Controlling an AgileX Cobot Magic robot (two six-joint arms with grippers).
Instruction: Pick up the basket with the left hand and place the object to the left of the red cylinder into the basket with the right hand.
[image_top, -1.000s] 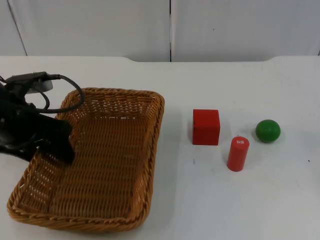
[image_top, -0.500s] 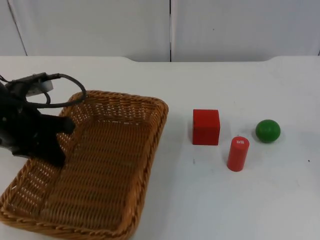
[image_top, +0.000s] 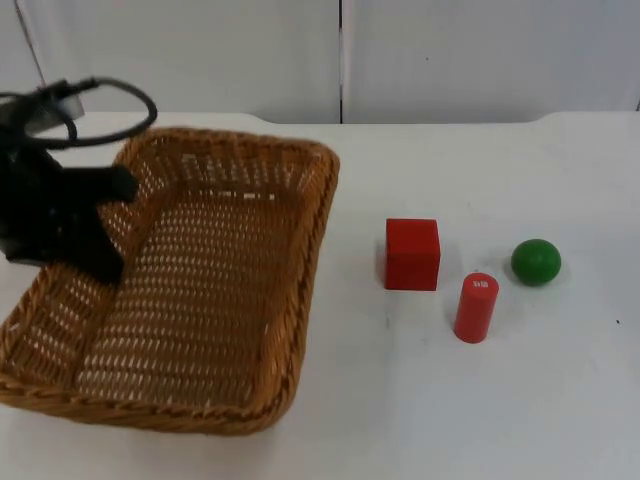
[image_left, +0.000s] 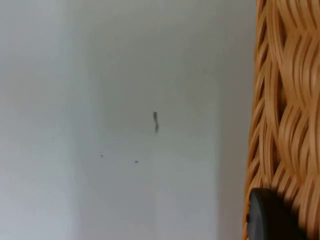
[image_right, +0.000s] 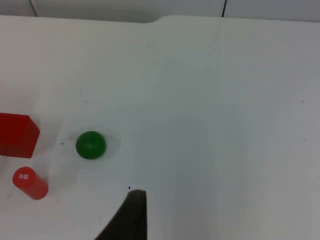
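A brown wicker basket (image_top: 317, 262) hangs tilted at the table's left, its left side raised. My left gripper (image_top: 100, 260) is shut on the basket's left rim, and the woven wall (image_left: 285, 100) runs beside its black fingertip (image_left: 270, 217) in the left wrist view. A red cube (image_top: 412, 254) lies just left of the upright red cylinder (image_top: 476, 307). The right wrist view looks down on the cube (image_right: 17, 135) and the cylinder (image_right: 30, 183) from well off to their right, past a black fingertip (image_right: 131, 215) of my open right gripper, which holds nothing.
A green ball (image_top: 535, 261) rests right of the cube and behind the cylinder; the right wrist view has the ball (image_right: 90, 145) too. Bare white table top (image_top: 450, 400) lies in front. The grey partition wall (image_top: 450, 60) closes the far edge.
My left gripper closed on the basket's left rim and rose toward the back, lifting and tilting the basket. The cube, cylinder and ball have not moved.
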